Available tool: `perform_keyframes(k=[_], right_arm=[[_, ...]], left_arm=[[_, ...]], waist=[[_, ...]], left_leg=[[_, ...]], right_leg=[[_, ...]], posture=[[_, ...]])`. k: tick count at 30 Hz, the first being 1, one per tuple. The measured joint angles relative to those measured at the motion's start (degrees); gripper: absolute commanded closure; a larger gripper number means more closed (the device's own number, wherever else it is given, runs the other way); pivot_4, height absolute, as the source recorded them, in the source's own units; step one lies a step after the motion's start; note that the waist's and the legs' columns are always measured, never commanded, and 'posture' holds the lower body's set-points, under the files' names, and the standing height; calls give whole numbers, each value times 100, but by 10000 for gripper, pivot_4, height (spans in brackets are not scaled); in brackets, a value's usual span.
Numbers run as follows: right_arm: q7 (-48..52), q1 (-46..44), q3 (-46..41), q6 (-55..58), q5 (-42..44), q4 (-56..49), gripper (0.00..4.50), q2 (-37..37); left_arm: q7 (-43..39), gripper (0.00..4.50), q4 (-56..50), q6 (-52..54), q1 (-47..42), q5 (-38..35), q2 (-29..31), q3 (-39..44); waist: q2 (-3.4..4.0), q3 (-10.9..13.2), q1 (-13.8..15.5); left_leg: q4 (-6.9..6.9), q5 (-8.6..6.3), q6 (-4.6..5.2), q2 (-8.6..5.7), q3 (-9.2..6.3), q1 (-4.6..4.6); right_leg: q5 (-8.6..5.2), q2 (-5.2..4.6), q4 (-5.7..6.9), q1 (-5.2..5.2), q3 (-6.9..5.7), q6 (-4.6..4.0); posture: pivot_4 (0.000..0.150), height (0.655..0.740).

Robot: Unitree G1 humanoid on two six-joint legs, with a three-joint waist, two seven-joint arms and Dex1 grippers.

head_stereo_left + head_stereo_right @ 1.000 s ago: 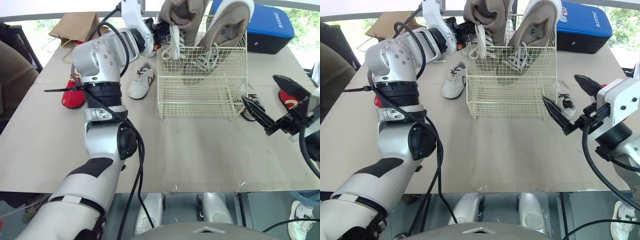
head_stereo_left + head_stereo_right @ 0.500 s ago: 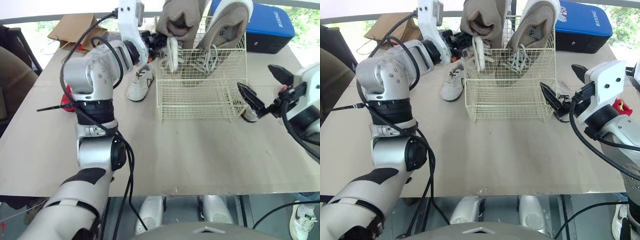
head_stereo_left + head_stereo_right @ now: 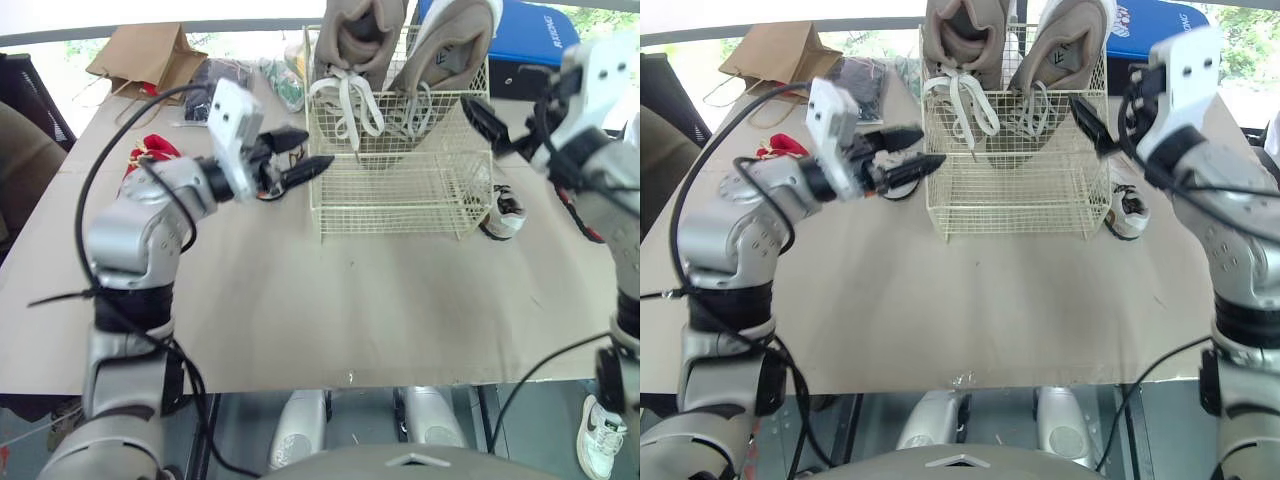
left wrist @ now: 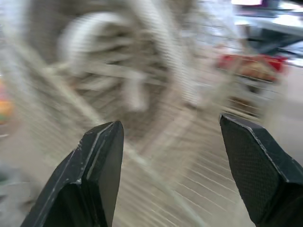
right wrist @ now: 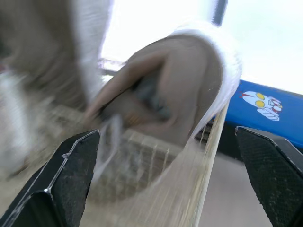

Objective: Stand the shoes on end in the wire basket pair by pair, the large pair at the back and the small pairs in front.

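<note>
On the brown tabletop [image 3: 380,300], the cream wire basket [image 3: 400,195] has the large tan lace-up pair [image 3: 355,40] standing on end at its back, so I'd call that part done. Its front is bare. A small white shoe [image 3: 503,210] lies just right of the basket and a small red shoe [image 3: 150,155] well left. My left claw [image 3: 303,153] is part open and my right claw [image 3: 1108,100] gapes wide, both empty.

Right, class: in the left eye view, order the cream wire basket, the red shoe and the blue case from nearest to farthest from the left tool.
1. Cream wire basket, just beyond the left tool.
2. Red shoe, out to the robot's left.
3. Blue case, far back on the right.
</note>
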Motion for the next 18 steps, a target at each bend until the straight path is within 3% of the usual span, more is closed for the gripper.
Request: perform_keyframes(k=[2,5,9,13,18], right_arm=[[-34,-513,143,-61,-300,633,0,222],[14,-986,375,-348,-762,1562,8203,429],[294,-1272,571,-769,-1337,2319,27185,431],[556,-1289,799,-987,-1871,2433,44726,289],[832,-1321,1115,-1636,-2545,2147,44726,210]], left_arm=[[85,9785,-319,66,105,-207,-86,54],[329,9299,-763,173,194,-453,-103,210],[589,9299,-1235,303,512,-707,-78,379],[803,9299,-1488,354,717,-862,35,514],[988,9299,-1570,351,952,-929,43,564]], waist=[[-7,4,52],[-8,5,63],[-7,6,23],[-4,8,5],[1,11,1]], left_leg=[[-3,0,0,1,-8,-4],[-2,0,0,-1,-4,-6],[-2,0,1,0,-1,-3],[-2,-2,3,1,0,0],[-7,-1,1,1,2,-1]], right_leg=[[0,1,-2,-1,-11,0],[0,-1,-6,0,-10,0],[0,1,-2,-1,-3,0],[0,2,4,-2,0,0],[0,3,-1,-7,2,0]], posture=[[1500,7400],[1500,7400],[1500,7400],[1500,7400],[1500,7400]])
